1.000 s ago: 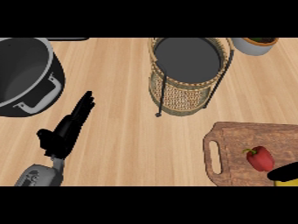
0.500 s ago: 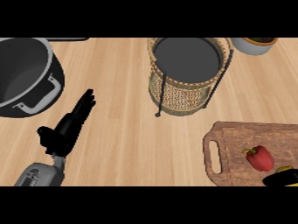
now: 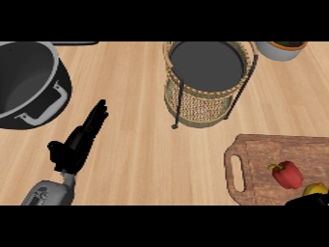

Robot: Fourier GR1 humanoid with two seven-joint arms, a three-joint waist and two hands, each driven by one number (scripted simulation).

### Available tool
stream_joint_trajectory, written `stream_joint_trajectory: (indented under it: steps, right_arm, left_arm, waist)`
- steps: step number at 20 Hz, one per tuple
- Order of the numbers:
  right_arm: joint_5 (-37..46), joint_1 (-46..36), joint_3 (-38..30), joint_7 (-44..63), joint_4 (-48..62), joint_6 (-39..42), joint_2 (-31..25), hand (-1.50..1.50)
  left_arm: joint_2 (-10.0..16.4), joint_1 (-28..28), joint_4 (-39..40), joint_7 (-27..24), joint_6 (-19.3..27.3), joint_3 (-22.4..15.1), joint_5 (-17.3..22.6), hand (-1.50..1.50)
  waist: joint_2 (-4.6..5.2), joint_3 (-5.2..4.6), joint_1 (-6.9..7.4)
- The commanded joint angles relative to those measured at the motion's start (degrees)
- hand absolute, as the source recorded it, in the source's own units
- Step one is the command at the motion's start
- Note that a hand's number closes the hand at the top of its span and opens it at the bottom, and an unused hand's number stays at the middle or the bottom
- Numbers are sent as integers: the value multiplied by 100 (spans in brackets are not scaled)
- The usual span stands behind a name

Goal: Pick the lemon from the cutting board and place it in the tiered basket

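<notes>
Head view: right robot hand point(image 3: 322, 199) at lemon point(image 3: 313, 188)

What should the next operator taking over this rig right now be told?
Left hand: open, fingers straight, over the counter left of centre, holding nothing.
Right hand: at the view's lower right edge, right beside the lemon; mostly cut off, so I cannot tell whether it has a grasp.
Lemon: on the cutting board, near its lower right, next to a red pepper.
Tiered basket: upright beyond the board, no lemon in it.
Done: right hand is at the lemon.
Left: confirm the grasp, lift, carry to the basket, release.
</notes>
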Motion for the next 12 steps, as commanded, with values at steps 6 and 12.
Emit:
stream_joint_trajectory:
  steps: [6,12]
  right_arm:
    - [486,-383,-490,-168,341,-357,394,150]
    - [982,-309,-646,-620,530,-526,620,150]
  left_arm:
    - [-247,62,-233,136,-19,72,-110,0]
    - [25,224,-488,383,-448,433,-60,0]
  waist:
    - [-2,4,18]
    - [-4,4,16]
